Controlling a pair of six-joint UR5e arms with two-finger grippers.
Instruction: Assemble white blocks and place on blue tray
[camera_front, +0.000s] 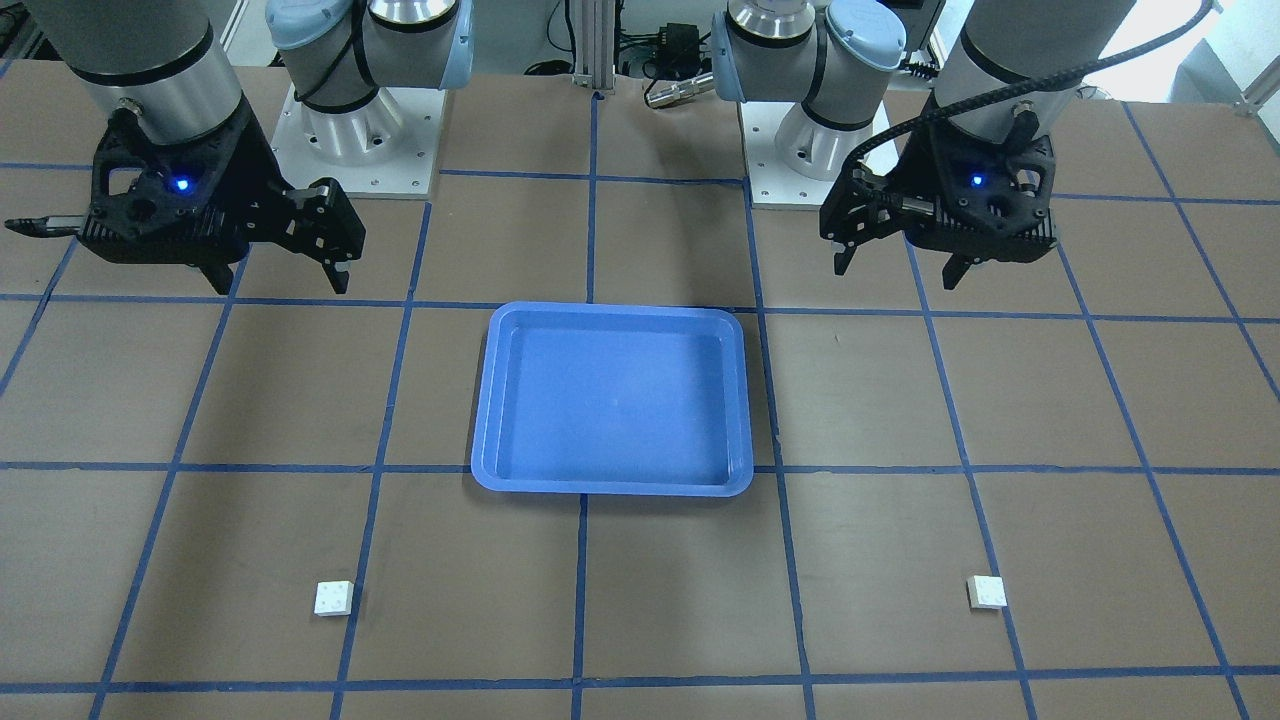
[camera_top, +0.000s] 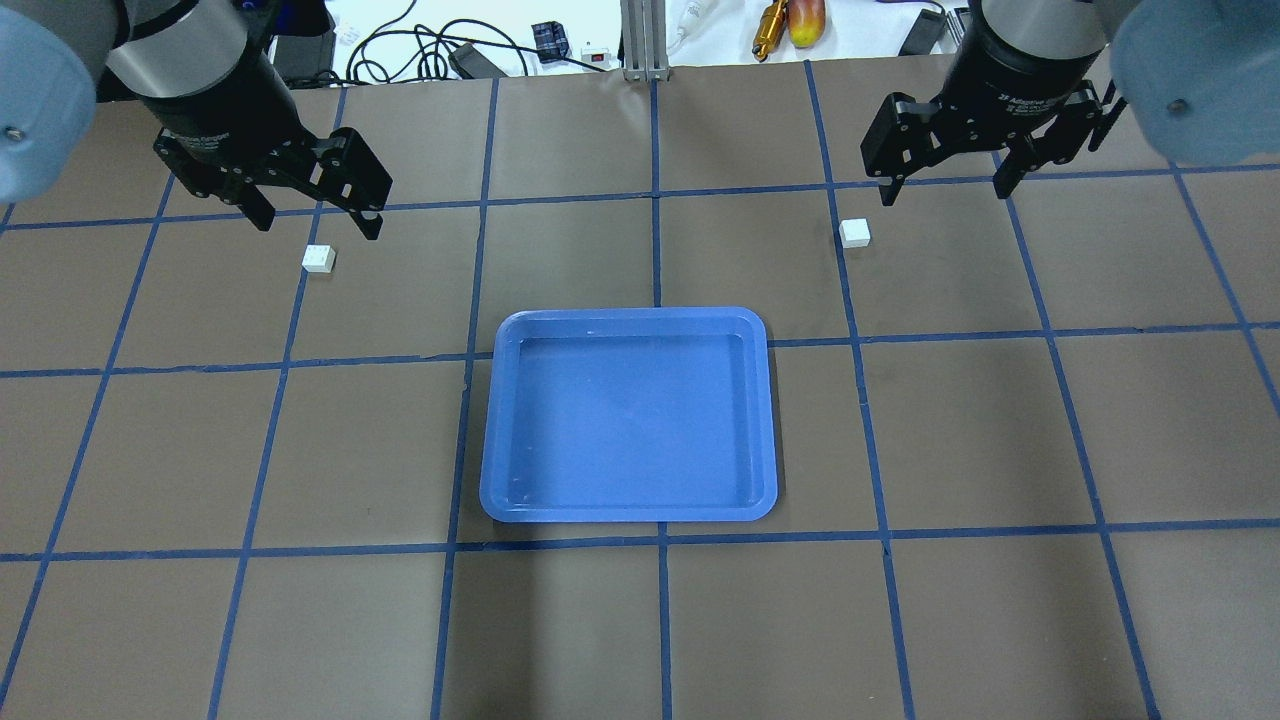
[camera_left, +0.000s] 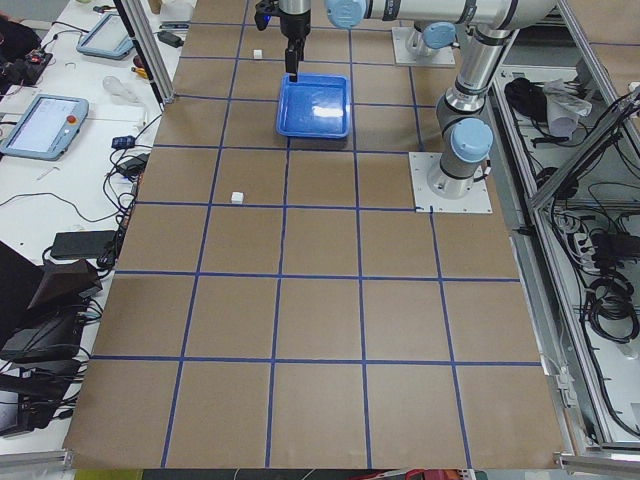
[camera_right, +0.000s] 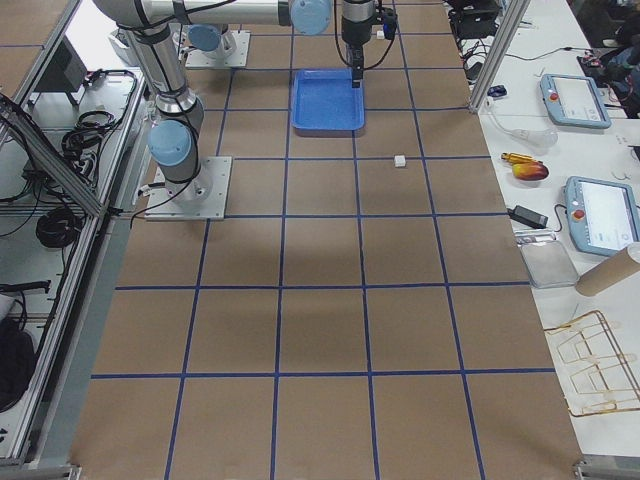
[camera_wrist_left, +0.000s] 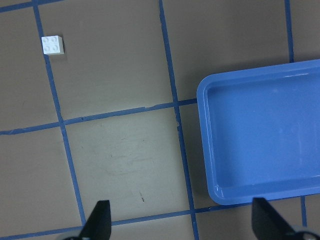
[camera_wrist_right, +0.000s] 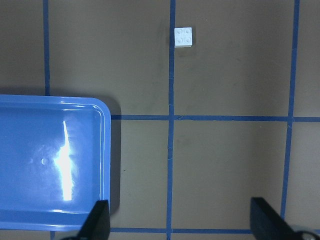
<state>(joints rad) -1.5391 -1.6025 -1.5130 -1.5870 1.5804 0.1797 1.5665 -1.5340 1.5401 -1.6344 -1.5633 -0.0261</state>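
The blue tray (camera_top: 630, 420) lies empty at the table's middle; it also shows in the front view (camera_front: 610, 400). One white block (camera_top: 318, 259) sits on the table on my left side, just below my left gripper (camera_top: 318, 222) in the overhead view. The other white block (camera_top: 855, 233) sits on my right side, left of my right gripper (camera_top: 945, 192). Both grippers are open, empty and held above the table. The left wrist view shows its block (camera_wrist_left: 52, 45) far from the fingers and the tray (camera_wrist_left: 265, 135) at right. The right wrist view shows its block (camera_wrist_right: 184, 37) and the tray (camera_wrist_right: 50, 160) at left.
Blue tape lines divide the brown table into squares. The two arm bases (camera_front: 355, 130) (camera_front: 815, 140) stand on the robot's side. Cables and small tools (camera_top: 790, 25) lie beyond the table's far edge. Tablets (camera_right: 600, 215) rest on side benches.
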